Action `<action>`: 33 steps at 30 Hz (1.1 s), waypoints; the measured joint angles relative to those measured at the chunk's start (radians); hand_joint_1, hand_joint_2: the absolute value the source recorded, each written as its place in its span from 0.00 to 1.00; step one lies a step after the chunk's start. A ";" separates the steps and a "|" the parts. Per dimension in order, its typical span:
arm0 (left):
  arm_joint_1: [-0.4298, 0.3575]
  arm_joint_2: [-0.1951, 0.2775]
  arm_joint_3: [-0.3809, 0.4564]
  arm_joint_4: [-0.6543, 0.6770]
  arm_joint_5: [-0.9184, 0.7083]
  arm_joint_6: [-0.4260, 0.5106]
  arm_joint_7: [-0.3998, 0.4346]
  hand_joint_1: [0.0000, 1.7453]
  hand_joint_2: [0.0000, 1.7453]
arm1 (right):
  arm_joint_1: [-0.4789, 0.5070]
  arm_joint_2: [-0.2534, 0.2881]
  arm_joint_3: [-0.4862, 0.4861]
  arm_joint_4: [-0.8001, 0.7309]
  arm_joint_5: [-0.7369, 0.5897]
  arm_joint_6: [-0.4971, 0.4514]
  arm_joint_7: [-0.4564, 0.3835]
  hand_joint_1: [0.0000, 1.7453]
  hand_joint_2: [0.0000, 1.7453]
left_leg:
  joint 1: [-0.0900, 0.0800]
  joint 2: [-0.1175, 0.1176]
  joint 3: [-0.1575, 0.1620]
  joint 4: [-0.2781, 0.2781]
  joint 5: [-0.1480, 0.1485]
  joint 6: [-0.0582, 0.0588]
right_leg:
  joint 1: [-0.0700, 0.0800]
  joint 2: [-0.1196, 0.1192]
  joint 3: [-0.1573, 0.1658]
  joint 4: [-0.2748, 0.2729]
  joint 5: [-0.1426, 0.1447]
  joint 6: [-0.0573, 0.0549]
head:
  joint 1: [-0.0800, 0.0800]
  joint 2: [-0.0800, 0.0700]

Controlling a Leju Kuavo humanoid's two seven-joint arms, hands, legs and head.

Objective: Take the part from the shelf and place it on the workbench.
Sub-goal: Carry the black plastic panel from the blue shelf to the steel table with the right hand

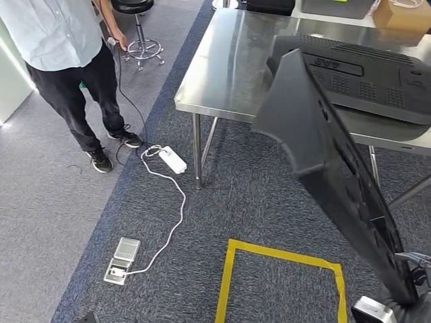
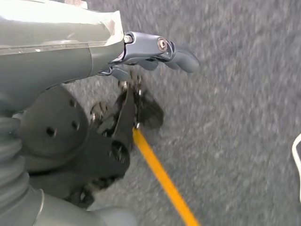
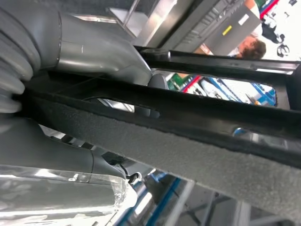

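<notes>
The right hand (image 3: 89, 94) is clamped around the edge of the long black part (image 1: 335, 168), carrying it tilted up on end, probably so the awkward panel clears the steel workbench (image 1: 229, 67) at twelve o'clock, where a similar black panel (image 1: 366, 74) already lies. The left hand (image 2: 156, 52) hangs by the carpet, fingers loosely extended, holding nothing. A person (image 1: 71, 60) stands at ten o'clock.

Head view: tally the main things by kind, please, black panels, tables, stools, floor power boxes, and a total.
Black panels: 2, one held part gripped by the right hand, one panel on the table
Steel tables: 1
Stools: 1
Floor power boxes: 2, white power strip, grey floor box
Total: 6
</notes>
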 joint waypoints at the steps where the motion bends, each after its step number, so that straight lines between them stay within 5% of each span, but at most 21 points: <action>1: 0.001 0.000 0.000 0.000 0.000 -0.001 -0.001 0.00 1.00 | -0.002 -0.001 0.001 0.000 0.000 0.000 0.000 1.00 1.00 | 0.000 0.009 0.001 0.000 -0.001 0.002 | 0.000 -0.023 -0.028 0.058 -0.029 0.005 | 0.002 0.000; 3: 0.003 0.001 0.000 0.000 0.000 -0.002 -0.001 0.00 1.00 | -0.002 -0.002 0.002 0.002 0.000 0.000 0.000 1.00 1.00 | -0.001 0.028 0.003 0.000 -0.004 0.004 | -0.005 -0.040 -0.089 0.181 -0.075 0.014 | 0.003 0.000; 4: 0.004 0.001 0.000 0.000 0.000 -0.002 -0.001 0.00 1.00 | 0.000 -0.002 0.003 0.003 0.000 0.000 0.001 1.00 1.00 | -0.001 0.036 0.004 0.000 -0.006 0.004 | -0.007 -0.043 -0.104 0.208 -0.075 0.017 | 0.003 0.000; 5: 0.004 0.001 0.000 0.000 0.000 -0.002 -0.001 0.00 1.00 | 0.000 -0.002 0.003 0.004 -0.001 0.000 0.001 1.00 1.00 | 0.000 0.044 0.006 0.000 -0.008 0.003 | -0.008 -0.046 -0.100 0.195 -0.056 0.019 | 0.003 0.000; 7: 0.004 0.001 0.000 0.000 0.000 -0.003 -0.001 0.00 1.00 | 0.000 -0.002 0.003 0.004 -0.001 0.000 0.001 1.00 1.00 | 0.000 0.057 0.015 0.000 -0.014 -0.003 | -0.008 -0.066 -0.040 0.073 0.012 0.018 | 0.003 0.000; 9: 0.003 0.000 0.000 0.000 0.000 -0.003 -0.001 0.00 1.00 | -0.002 -0.003 0.004 0.004 0.000 0.000 0.001 1.00 1.00 | -0.004 0.068 0.022 0.001 -0.022 -0.013 | 0.000 -0.090 0.013 -0.036 0.048 0.009 | 0.002 0.000; 12: 0.003 0.000 0.000 0.000 0.000 -0.003 -0.001 0.00 1.00 | 0.000 -0.003 0.004 0.004 0.000 0.000 0.001 1.00 1.00 | -0.006 0.086 0.030 -0.003 -0.028 -0.029 | 0.008 -0.081 0.020 -0.056 0.045 -0.011 | 0.000 0.000; 14: 0.001 0.000 0.000 0.000 0.000 -0.003 -0.001 0.00 1.00 | 0.001 -0.003 0.004 0.003 -0.001 0.000 0.001 1.00 1.00 | -0.003 0.077 0.030 0.010 -0.046 -0.038 | 0.005 -0.067 0.021 -0.061 0.048 -0.025 | 0.000 0.000; 17: 0.003 0.001 0.000 0.000 0.000 -0.004 -0.001 0.00 1.00 | -0.002 -0.003 0.005 0.002 -0.001 0.000 0.001 1.00 1.00 | -0.002 0.035 -0.041 0.168 -0.132 -0.040 | 0.003 -0.049 0.024 -0.065 0.049 -0.041 | -0.002 0.000; 19: 0.005 0.001 0.000 0.000 0.000 -0.005 -0.001 0.00 1.00 | -0.003 -0.003 0.005 0.003 -0.002 0.000 0.000 1.00 1.00 | -0.003 0.028 -0.098 0.272 -0.159 -0.038 | 0.006 -0.036 0.025 -0.064 0.047 -0.045 | -0.002 0.000; 21: 0.005 0.001 0.000 0.000 0.000 -0.010 -0.001 0.00 1.00 | -0.003 -0.003 0.006 0.005 -0.003 0.000 -0.005 1.00 1.00 | -0.004 0.026 -0.098 0.242 -0.112 -0.034 | 0.007 -0.022 0.030 -0.064 0.045 -0.045 | -0.002 0.000; 24: 0.004 0.002 -0.001 0.000 0.000 -0.025 -0.006 0.00 1.00 | -0.005 -0.003 0.006 0.007 0.003 0.000 -0.012 1.00 1.00 | -0.006 0.020 -0.028 0.057 -0.012 -0.023 | 0.010 -0.010 0.038 -0.061 0.036 -0.037 | -0.001 0.000; 29: 0.002 0.003 -0.002 0.000 0.000 -0.034 -0.013 0.00 1.00 | -0.009 -0.003 0.009 0.010 0.017 0.001 -0.023 1.00 1.00 | -0.009 0.018 -0.006 0.007 -0.004 -0.005 | 0.006 -0.010 0.037 -0.053 0.024 -0.009 | 0.000 0.000; 31: 0.002 0.002 -0.002 0.000 0.000 -0.037 -0.013 0.00 1.00 | -0.012 -0.003 0.011 0.011 0.024 0.001 -0.029 1.00 1.00 | -0.003 0.021 -0.002 0.002 -0.003 0.003 | 0.004 -0.026 0.008 0.015 -0.018 0.002 | 0.002 0.000; 33: 0.002 0.002 -0.003 0.000 0.000 -0.039 -0.012 0.00 1.00 | -0.015 -0.003 0.012 0.013 0.031 0.001 -0.033 1.00 1.00 | -0.003 0.024 0.000 0.002 -0.005 0.006 | 0.000 -0.039 -0.057 0.147 -0.076 0.012 | 0.003 0.000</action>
